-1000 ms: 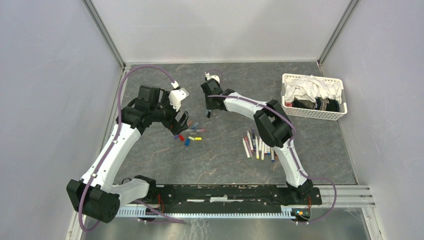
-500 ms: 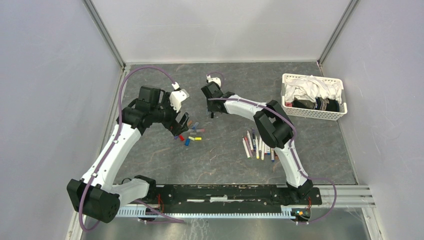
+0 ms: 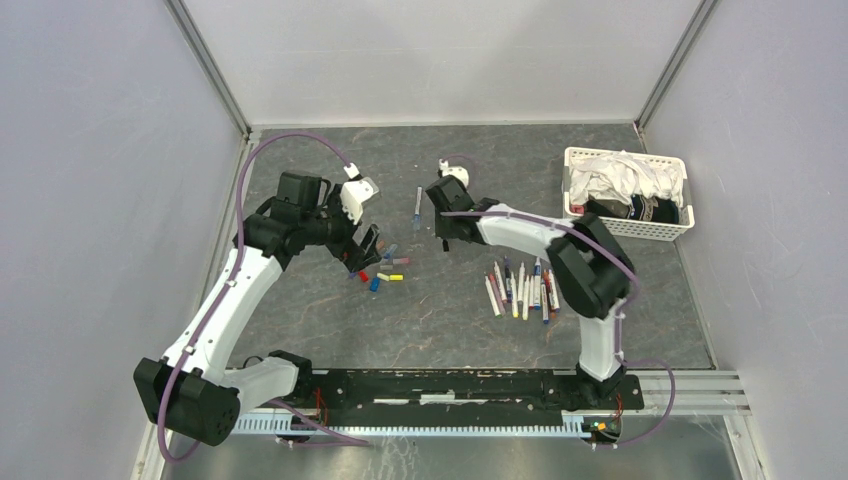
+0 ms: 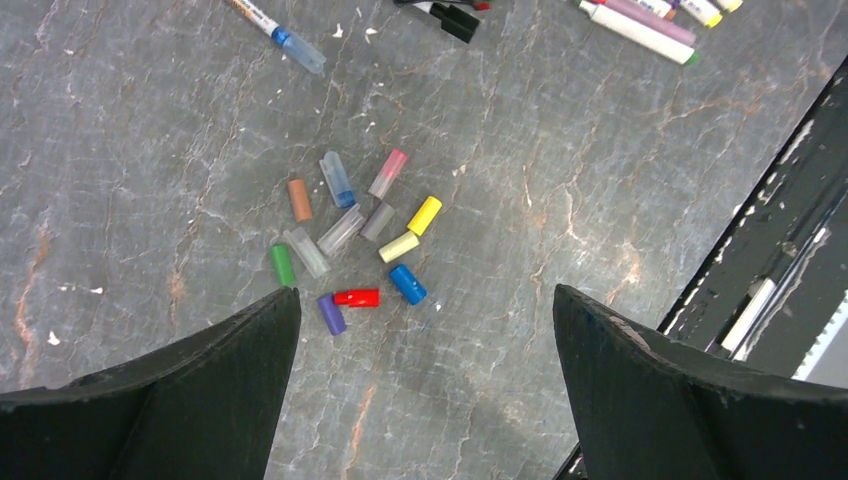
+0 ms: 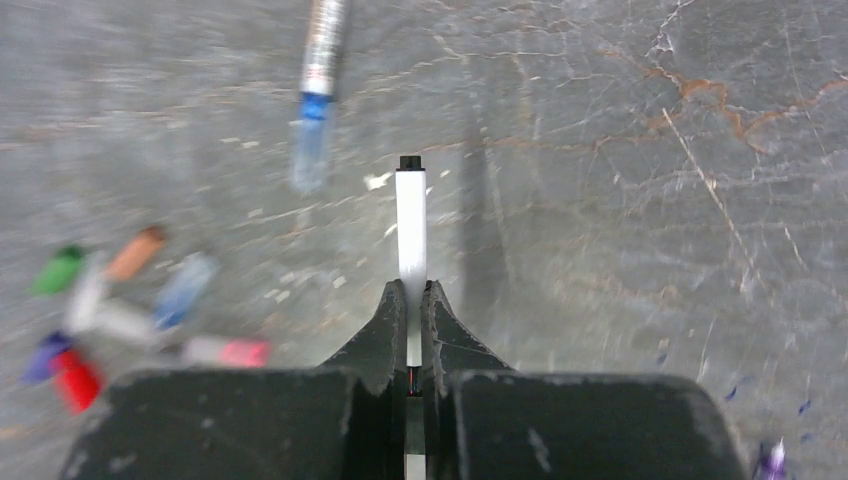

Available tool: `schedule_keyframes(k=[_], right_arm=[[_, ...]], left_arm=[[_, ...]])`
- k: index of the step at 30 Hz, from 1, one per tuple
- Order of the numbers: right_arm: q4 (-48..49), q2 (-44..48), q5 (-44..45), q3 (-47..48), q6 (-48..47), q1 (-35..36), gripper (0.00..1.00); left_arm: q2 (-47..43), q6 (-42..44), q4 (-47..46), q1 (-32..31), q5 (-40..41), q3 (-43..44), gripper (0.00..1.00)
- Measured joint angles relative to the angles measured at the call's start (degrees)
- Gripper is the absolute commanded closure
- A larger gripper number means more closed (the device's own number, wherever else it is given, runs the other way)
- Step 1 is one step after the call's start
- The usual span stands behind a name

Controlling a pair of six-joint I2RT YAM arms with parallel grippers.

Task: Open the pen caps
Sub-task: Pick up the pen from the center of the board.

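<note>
Pen caps (image 4: pixel 342 230) lie loose in a cluster left of the middle of the surface (image 4: pixel 600 150), beneath the left gripper (image 4: pixel 425 295), whose jaws are wide and empty. The right gripper (image 5: pixel 410 290) clamps a white pen (image 5: pixel 410 215); its black end is possibly a cap. A blue-capped pen (image 3: pixel 417 205) lies toward the far edge. Next move, likely: the left jaws pinch a cap and pull it along the barrel.

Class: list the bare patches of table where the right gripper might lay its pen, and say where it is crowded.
Free: the wide strip between the caps, the pen row and the rail; the far stretch along the back wall, beside the basket. Crowded: around the caps and the pen row.
</note>
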State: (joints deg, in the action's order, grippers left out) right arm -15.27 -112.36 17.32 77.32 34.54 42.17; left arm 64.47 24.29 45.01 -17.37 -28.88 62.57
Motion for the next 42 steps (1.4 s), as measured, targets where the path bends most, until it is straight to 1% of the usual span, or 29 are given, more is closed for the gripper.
schedule_keyframes(k=[2,5,7,9,13,15,17,20,23,26,27,29,30,33,34,35,38,41,42], right_arm=[[3.52,6.75,-0.92,-4.81,1.97,1.05,1.00],[10.10,15.26,-1.70,-9.53,4.92,4.15,1.00],[17.03,20.96,-1.64,-12.81,7.61,7.72,1.00],[22.32,24.11,-1.53,-14.91,9.81,10.71,1.00],[29.86,25.66,0.13,-17.18,13.11,14.73,1.00],[32.02,25.66,1.33,-17.97,14.08,15.98,1.00],[33.22,25.66,2.43,-18.14,14.60,16.94,1.00],[35.23,25.68,4.20,-18.14,15.15,18.21,1.00],[36.61,26.14,6.12,-18.91,15.37,19.10,1.00],[37.53,27.28,8.46,-20.50,15.39,19.76,1.00],[37.55,27.56,8.98,-20.74,15.39,19.82,1.00],[37.64,27.93,10.54,-21.11,15.37,20.04,1.00],[37.70,28.33,11.21,-21.35,15.32,20.28,1.00],[37.40,29.24,12.41,-21.88,15.10,20.96,1.00],[37.35,29.27,12.57,-21.94,15.10,21.07,0.96],[37.13,29.29,12.66,-21.97,15.08,21.11,0.88],[36.33,29.49,12.22,-22.03,14.99,21.09,0.71],[32.46,31.30,9.49,-22.05,14.86,20.39,0.51],[30.97,32.24,8.13,-22.05,14.80,19.98,0.47]], left_arm=[[0.07,-1.18,-0.59,0.00,-0.96,0.00,0.01],[0.76,-3.04,-1.51,0.00,-3.43,0.00,0.05],[1.66,-4.04,-1.97,0.00,-6.14,-0.02,0.07],[2.67,-5.14,-2.16,0.00,-9.07,0.00,0.10],[4.13,-6.86,-2.36,0.00,-14.12,0.00,0.14],[4.39,-7.32,-2.40,0.00,-15.91,0.00,0.19],[4.42,-7.45,-2.40,0.00,-17.00,0.00,0.26],[4.42,-7.54,-2.43,0.00,-18.08,0.00,0.39],[4.42,-7.54,-2.45,0.00,-18.25,0.00,0.53],[4.48,-7.54,-2.12,0.00,-18.23,-0.02,0.70],[4.50,-7.54,-2.08,-0.11,-18.21,-0.02,0.80],[4.50,-7.52,-2.01,-0.17,-17.68,-0.02,0.94],[4.52,-7.54,-1.95,0.00,-16.94,-0.02,0.97],[4.59,-7.58,-2.16,0.39,-16.09,-0.02,0.98],[4.59,-7.58,-2.21,0.35,-15.72,-0.02,0.98],[4.59,-7.56,-2.19,0.24,-15.21,-0.02,0.98],[4.59,-6.51,-1.86,0.07,-13.99,-0.02,0.98],[4.59,-1.90,-1.53,-0.07,-11.54,-0.07,0.98],[4.48,-0.02,-1.42,-0.04,-10.75,-0.24,0.98]])
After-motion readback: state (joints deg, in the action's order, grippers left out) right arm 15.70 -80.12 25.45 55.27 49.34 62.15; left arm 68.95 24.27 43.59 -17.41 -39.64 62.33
